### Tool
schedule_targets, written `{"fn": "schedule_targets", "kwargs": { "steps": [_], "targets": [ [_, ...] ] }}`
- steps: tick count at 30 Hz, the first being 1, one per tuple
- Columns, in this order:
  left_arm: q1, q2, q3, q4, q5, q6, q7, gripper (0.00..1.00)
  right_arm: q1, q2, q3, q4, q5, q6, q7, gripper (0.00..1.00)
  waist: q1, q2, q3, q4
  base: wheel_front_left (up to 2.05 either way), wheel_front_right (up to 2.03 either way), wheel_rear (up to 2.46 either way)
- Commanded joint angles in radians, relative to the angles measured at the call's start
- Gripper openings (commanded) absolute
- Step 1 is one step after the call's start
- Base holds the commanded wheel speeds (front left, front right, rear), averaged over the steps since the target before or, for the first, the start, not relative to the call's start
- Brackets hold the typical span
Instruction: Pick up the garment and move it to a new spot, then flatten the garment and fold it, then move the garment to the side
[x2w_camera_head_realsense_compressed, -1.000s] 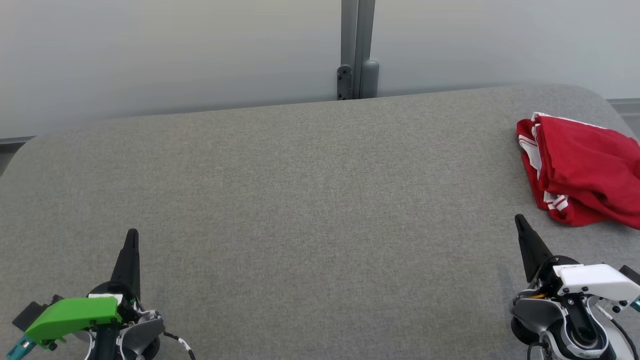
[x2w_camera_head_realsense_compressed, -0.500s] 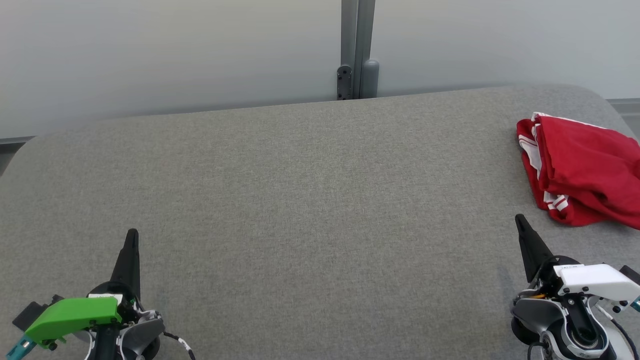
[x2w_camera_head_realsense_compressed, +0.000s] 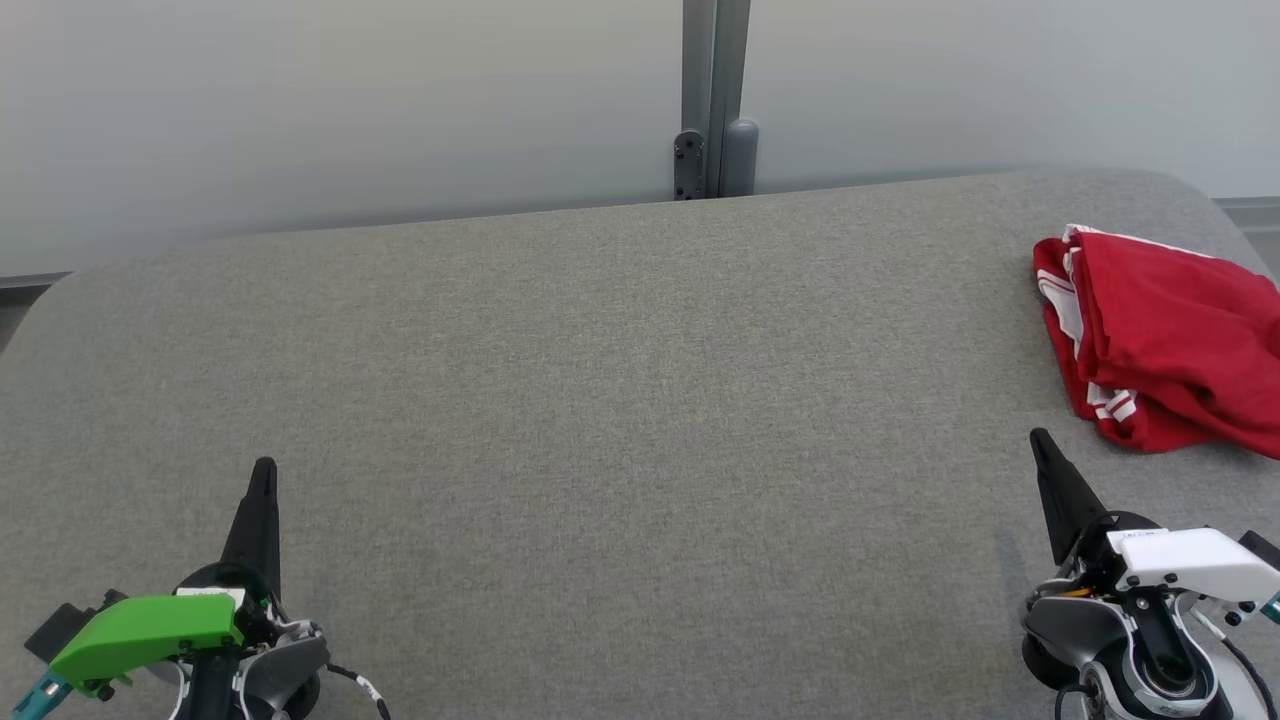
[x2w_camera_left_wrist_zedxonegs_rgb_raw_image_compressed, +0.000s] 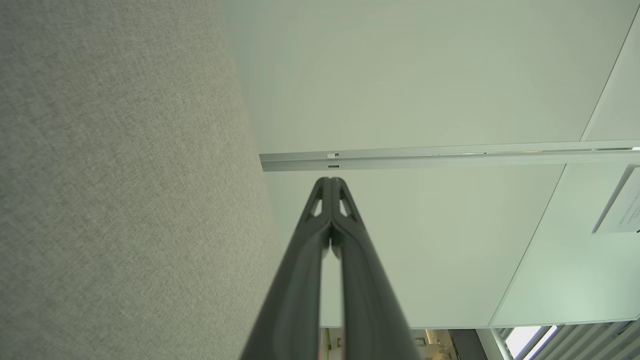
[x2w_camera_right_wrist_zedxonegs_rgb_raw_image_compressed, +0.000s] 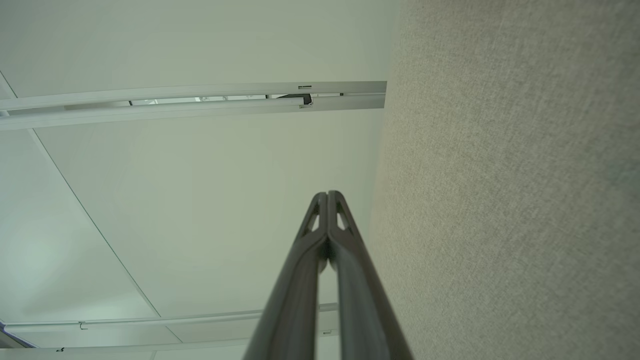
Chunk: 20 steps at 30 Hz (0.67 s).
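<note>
Our right claw rests at the front right of the grey tabletop, its two fingers pressed together and holding nothing. Our left claw sits likewise closed at the front left. The red garment lies folded at the tabletop's right side, ahead of the right claw and slightly to its right, apart from it and well away from the left. The picture's border cuts it, so we cannot judge its long axis. Bare tabletop spreads leftward for laying it out; the tabletop's right edge is close.
</note>
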Motion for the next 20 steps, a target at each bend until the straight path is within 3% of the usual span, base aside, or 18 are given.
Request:
{"fn": "schedule_targets", "kwargs": {
  "steps": [1,20],
  "targets": [
    [-0.011,0.001,0.002,0.001,-0.002,-0.002,0.004,0.00,0.007,-0.001,-0.003,-0.005,-0.001,0.000,0.003,0.00,0.0000,0.0000,0.000,0.000,0.00,0.00,0.00],
    [-0.011,0.001,0.002,0.001,-0.002,-0.002,0.004,0.00,0.007,0.000,-0.005,-0.004,-0.003,0.000,0.005,0.00,0.0000,0.0000,0.000,0.000,0.00,0.00,0.00]
  ]
}}
